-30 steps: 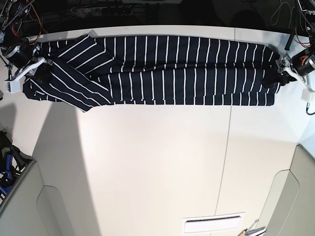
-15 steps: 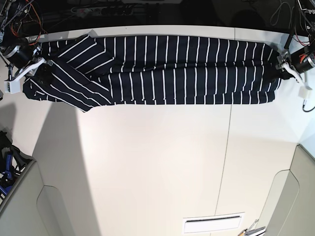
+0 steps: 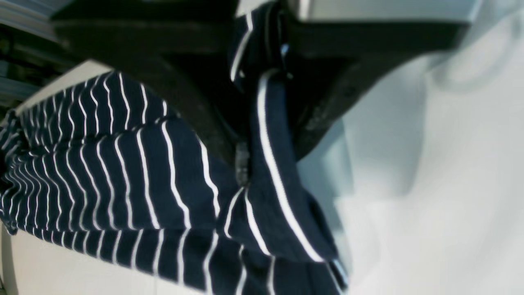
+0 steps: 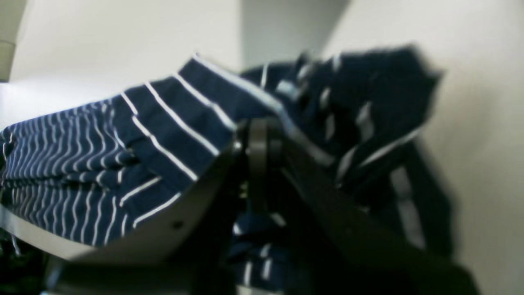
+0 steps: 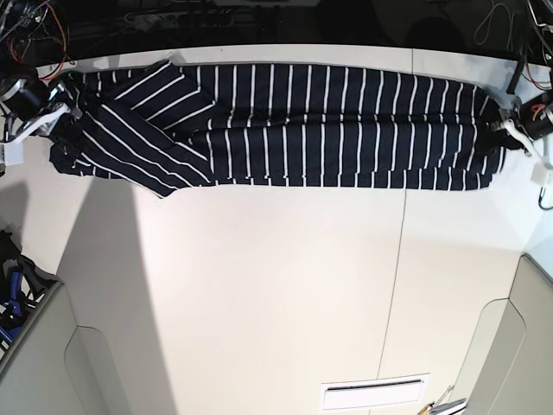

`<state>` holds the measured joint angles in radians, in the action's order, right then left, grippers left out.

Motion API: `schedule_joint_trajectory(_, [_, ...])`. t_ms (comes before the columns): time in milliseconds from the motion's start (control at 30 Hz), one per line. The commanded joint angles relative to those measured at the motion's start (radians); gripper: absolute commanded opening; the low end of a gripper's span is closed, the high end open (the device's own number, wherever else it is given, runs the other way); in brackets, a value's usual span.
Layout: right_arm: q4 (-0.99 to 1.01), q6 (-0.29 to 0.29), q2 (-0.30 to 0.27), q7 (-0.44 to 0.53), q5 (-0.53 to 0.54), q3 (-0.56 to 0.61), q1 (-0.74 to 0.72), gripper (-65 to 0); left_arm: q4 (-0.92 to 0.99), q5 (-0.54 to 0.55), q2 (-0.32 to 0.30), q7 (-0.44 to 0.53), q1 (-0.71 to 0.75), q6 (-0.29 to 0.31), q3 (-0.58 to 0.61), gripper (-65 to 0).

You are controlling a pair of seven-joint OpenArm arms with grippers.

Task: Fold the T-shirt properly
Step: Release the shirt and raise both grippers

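The T-shirt point(image 5: 294, 121), dark navy with thin white stripes, lies stretched in a long band across the far part of the white table point(image 5: 276, 285). My left gripper point(image 5: 504, 127) is at the band's right end in the base view. The left wrist view shows its dark jaws shut on a bunched fold, left gripper point(image 3: 262, 78), with the T-shirt point(image 3: 135, 176) trailing away. My right gripper point(image 5: 60, 108) is at the band's left end, by the folded-over sleeve. In the right wrist view the right gripper point(image 4: 262, 139) is shut on the T-shirt point(image 4: 172, 119).
A seam point(image 5: 399, 259) runs down the table. A white slotted plate point(image 5: 374, 395) lies near the front edge. Grey panels point(image 5: 52, 363) stand at both front corners. Cables point(image 5: 510, 35) and wiring sit behind the far edge, and blue objects point(image 5: 10, 298) at the far left.
The left gripper has closed on the shirt's end. The right arm's end has barely moved with its cloth.
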<state>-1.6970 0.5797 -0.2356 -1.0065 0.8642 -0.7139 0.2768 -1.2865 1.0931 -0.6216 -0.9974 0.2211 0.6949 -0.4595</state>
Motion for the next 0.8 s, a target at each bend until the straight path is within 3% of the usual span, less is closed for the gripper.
schedule_joint_trajectory(0, [-0.034, 0.01, -0.016, 0.018, 0.033, -0.02, -0.005, -65.0, -0.011, 0.013, -0.039, 0.022, -0.032, 0.003, -0.01, -65.0])
schedule_joint_trajectory(333, [-0.119, 0.011, -0.016, 0.013, 0.03, -0.074, -0.004, -65.0, -0.011, -0.14, -0.107, 0.021, -0.199, 0.003, -0.01, -65.0])
schedule_joint_trajectory(567, [-0.119, 0.011, -0.016, 0.011, 0.015, -0.074, -0.005, -65.0, -0.056, -0.151, -0.185, 0.004, -0.221, 0.003, -0.01, -65.0])
schedule_joint_trajectory(767, [-0.119, 0.011, -0.016, 0.011, 0.015, -0.074, -0.005, -65.0, -0.213, -0.072, -0.13, -0.132, -0.214, 0.003, -0.01, -65.0])
